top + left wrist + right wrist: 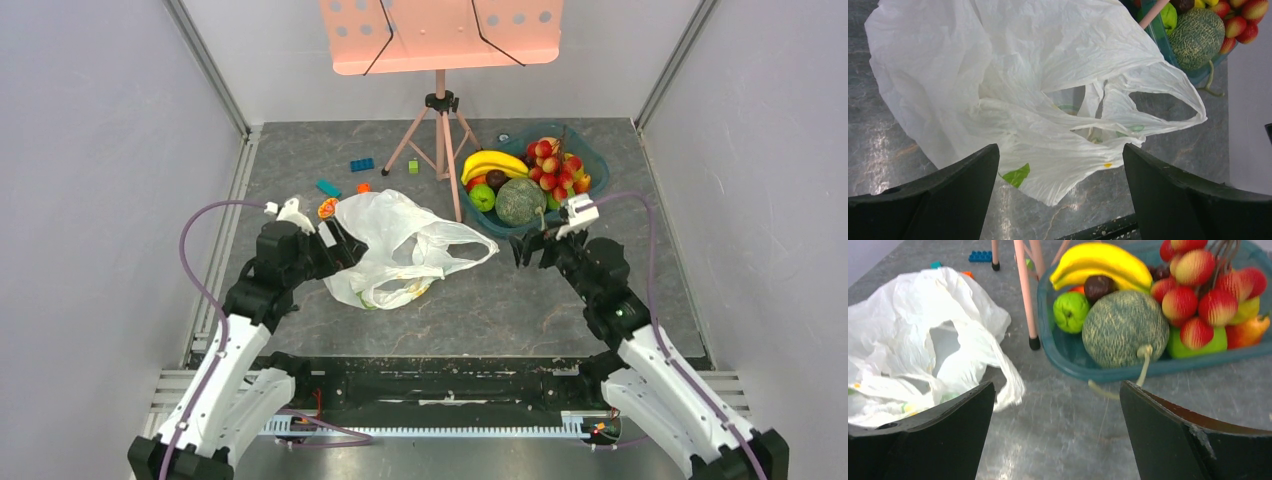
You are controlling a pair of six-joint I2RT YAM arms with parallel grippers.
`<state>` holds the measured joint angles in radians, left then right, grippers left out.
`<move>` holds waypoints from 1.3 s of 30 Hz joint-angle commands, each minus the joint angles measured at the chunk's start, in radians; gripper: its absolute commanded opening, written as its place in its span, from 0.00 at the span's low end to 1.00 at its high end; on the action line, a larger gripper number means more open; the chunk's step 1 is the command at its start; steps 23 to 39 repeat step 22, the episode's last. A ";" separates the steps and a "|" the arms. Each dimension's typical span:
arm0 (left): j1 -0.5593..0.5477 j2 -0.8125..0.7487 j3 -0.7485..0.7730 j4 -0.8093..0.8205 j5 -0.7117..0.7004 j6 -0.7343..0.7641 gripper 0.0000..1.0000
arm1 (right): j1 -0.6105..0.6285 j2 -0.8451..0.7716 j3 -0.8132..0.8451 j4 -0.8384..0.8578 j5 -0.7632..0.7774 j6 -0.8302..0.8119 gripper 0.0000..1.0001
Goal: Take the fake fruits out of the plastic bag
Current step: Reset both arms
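Observation:
The white plastic bag [395, 248] lies crumpled on the grey table, handles toward the right; it also shows in the left wrist view [1038, 90] and the right wrist view [913, 355]. I see no fruit inside it. The yellow banana bunch [494, 162] and the red-pink ball cluster [553, 164] lie in the teal basin [598, 160], also in the right wrist view, banana [1103, 262], cluster [1200, 290]. My left gripper [340, 243] is open at the bag's left edge. My right gripper [525, 248] is open and empty, between bag and basin.
A netted melon [520, 201], a green fruit [482, 197] and other fruit fill the basin. A pink tripod stand [440, 120] stands behind the bag. Small blocks [361, 165] and an orange piece [327, 208] lie at the back left. Grey walls close both sides.

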<state>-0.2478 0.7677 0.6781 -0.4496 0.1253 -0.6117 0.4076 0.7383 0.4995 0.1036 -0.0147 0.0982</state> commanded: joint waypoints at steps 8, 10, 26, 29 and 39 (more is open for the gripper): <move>0.005 -0.184 0.056 -0.178 -0.039 0.150 1.00 | -0.003 -0.291 -0.179 -0.247 0.131 0.061 0.98; 0.006 -0.196 0.059 -0.176 -0.046 0.157 1.00 | -0.003 -0.306 -0.193 -0.264 0.144 0.063 0.98; 0.004 -0.214 0.060 -0.182 -0.117 0.142 1.00 | -0.003 -0.303 -0.202 -0.279 0.148 0.063 0.98; 0.004 -0.214 0.060 -0.182 -0.117 0.142 1.00 | -0.003 -0.303 -0.202 -0.279 0.148 0.063 0.98; 0.004 -0.214 0.060 -0.182 -0.117 0.142 1.00 | -0.003 -0.303 -0.202 -0.279 0.148 0.063 0.98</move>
